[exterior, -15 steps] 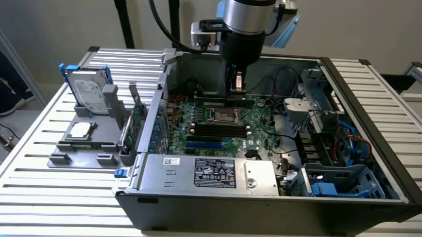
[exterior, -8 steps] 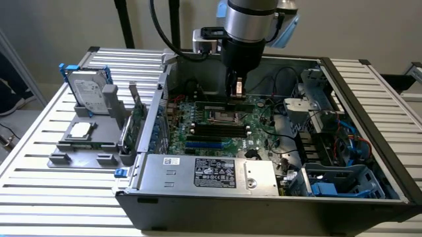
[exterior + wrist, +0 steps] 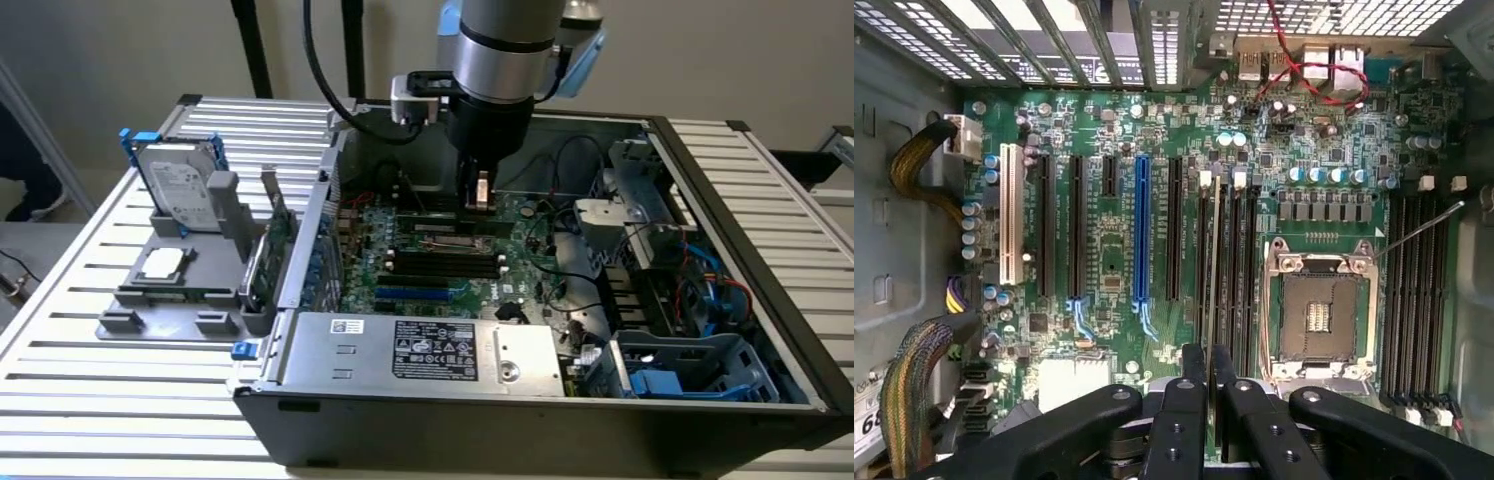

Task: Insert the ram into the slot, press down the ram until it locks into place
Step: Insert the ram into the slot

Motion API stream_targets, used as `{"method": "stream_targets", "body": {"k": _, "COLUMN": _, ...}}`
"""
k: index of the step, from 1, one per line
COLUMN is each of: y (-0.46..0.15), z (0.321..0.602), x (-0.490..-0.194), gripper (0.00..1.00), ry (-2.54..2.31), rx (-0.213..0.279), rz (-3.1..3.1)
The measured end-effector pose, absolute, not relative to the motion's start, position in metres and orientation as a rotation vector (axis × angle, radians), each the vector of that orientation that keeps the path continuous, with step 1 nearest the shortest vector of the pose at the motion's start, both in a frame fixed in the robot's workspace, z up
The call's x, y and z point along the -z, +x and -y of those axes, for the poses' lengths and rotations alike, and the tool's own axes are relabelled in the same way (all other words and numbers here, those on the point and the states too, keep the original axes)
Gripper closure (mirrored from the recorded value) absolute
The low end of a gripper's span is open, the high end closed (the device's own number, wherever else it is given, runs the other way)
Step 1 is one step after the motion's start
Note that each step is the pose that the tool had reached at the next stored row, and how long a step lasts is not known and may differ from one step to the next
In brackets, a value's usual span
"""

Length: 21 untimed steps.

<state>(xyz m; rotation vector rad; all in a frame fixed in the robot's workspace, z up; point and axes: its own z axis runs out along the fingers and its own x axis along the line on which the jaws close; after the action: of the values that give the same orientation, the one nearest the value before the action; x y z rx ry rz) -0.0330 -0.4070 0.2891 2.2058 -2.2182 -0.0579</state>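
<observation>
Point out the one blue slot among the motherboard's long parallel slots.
The blue slot lies between a short black slot and a long black slot; every other is black or white.

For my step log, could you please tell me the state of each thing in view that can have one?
pincer: shut on the ram.
ram: gripped edge-on above the memory slots, seating cannot be told.
memory slots: visibly empty.
CPU socket: empty.
blue slot: empty.
computer case: side open.
hard drive: outside the case, upright in a grey stand.
</observation>
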Motion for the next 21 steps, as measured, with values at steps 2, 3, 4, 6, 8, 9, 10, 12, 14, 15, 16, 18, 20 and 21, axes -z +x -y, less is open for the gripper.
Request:
{"method": "stream_targets", "body": {"k": 2, "y": -0.033, "z": 0.408, "x": -0.285, "gripper": 0.86, "ry": 2.204, "rx": 0.058, "rz": 2.22}}
{"method": "stream_targets", "body": {"k": 3, "y": -0.033, "z": 0.408, "x": -0.283, "gripper": 0.86, "ry": 2.204, "rx": 0.058, "rz": 2.22}}
{"method": "stream_targets", "body": {"k": 4, "y": -0.033, "z": 0.408, "x": -0.282, "gripper": 0.86, "ry": 2.203, "rx": 0.058, "rz": 2.221}}
{"method": "stream_targets", "body": {"k": 6, "y": -0.033, "z": 0.409, "x": -0.278, "gripper": 0.86, "ry": 2.202, "rx": 0.058, "rz": 2.222}}
{"method": "stream_targets", "body": {"k": 8, "y": -0.033, "z": 0.41, "x": -0.274, "gripper": 0.86, "ry": 2.202, "rx": 0.058, "rz": 2.222}}
{"method": "stream_targets", "body": {"k": 9, "y": -0.033, "z": 0.41, "x": -0.273, "gripper": 0.86, "ry": 2.202, "rx": 0.058, "rz": 2.222}}
{"method": "stream_targets", "body": {"k": 10, "y": -0.033, "z": 0.411, "x": -0.271, "gripper": 0.86, "ry": 2.202, "rx": 0.058, "rz": 2.222}}
{"method": "stream_targets", "body": {"k": 12, "y": -0.033, "z": 0.411, "x": -0.267, "gripper": 0.86, "ry": 2.201, "rx": 0.058, "rz": 2.223}}
{"method": "stream_targets", "body": {"k": 14, "y": -0.033, "z": 0.411, "x": -0.263, "gripper": 0.86, "ry": 2.201, "rx": 0.058, "rz": 2.223}}
{"method": "stream_targets", "body": {"k": 15, "y": -0.033, "z": 0.411, "x": -0.262, "gripper": 0.86, "ry": 2.201, "rx": 0.058, "rz": 2.223}}
{"method": "stream_targets", "body": {"k": 16, "y": -0.033, "z": 0.411, "x": -0.26, "gripper": 0.86, "ry": 2.2, "rx": 0.058, "rz": 2.224}}
{"method": "stream_targets", "body": {"k": 18, "y": -0.034, "z": 0.411, "x": -0.256, "gripper": 0.86, "ry": 2.199, "rx": 0.058, "rz": 2.225}}
{"method": "stream_targets", "body": {"k": 20, "y": -0.035, "z": 0.41, "x": -0.253, "gripper": 0.86, "ry": 2.199, "rx": 0.058, "rz": 2.225}}
{"method": "stream_targets", "body": {"k": 21, "y": -0.035, "z": 0.41, "x": -0.251, "gripper": 0.86, "ry": 2.198, "rx": 0.058, "rz": 2.226}}
